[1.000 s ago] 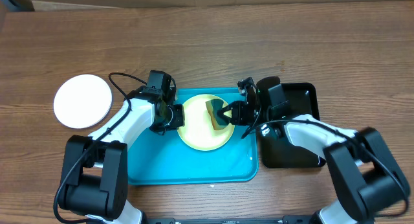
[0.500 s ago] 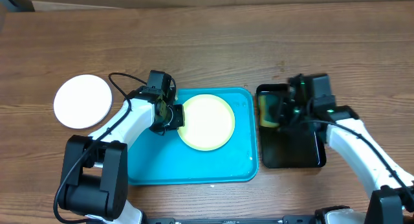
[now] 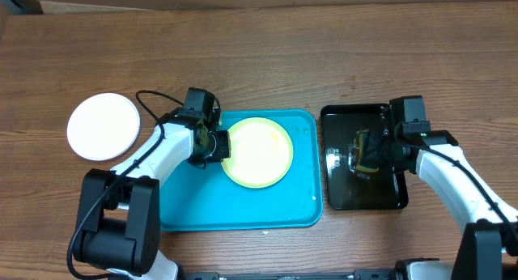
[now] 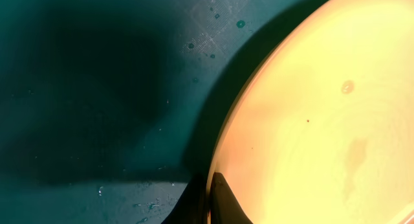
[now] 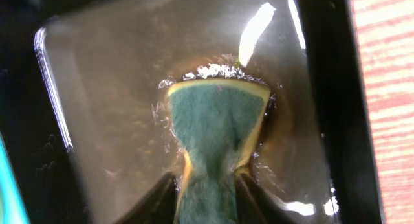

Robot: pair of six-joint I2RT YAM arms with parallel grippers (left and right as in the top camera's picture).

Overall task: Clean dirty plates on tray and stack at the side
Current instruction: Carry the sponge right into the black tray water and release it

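Counter (image 3: 324, 61) of brown wood, seen from overhead, carries a turquoise tray (image 3: 243, 207) in the middle and a smaller black tray (image 3: 356, 195) just beside it on the right. A pale yellow plate (image 3: 257, 153) lies flat in the upper half of the turquoise tray. A white plate (image 3: 103, 126) sits on the bare counter well to the left of that tray; whether it is one plate or more cannot be told. The left end effector (image 3: 220, 145) is at the yellow plate's left rim. The right end effector (image 3: 368, 153) is down in the black tray, with a sponge (image 3: 362, 150) at its tip.

From the left wrist, the pale yellow plate (image 4: 310, 120) fills the right side, over the turquoise tray (image 4: 97, 88) floor, which is speckled with water droplets (image 4: 240, 23). The left end effector (image 4: 210, 198) is clamped on the plate's rim, one dark finger on each side of the edge.

From the right wrist, the right end effector (image 5: 207, 185) is opening its fingers around the green, yellow-edged sponge (image 5: 217, 120). The sponge's far end presses on the wet, glossy floor of the black tray (image 5: 97, 88), with white foam (image 5: 210, 72) along its edge. The wooden counter (image 5: 388, 88) shows at the right.
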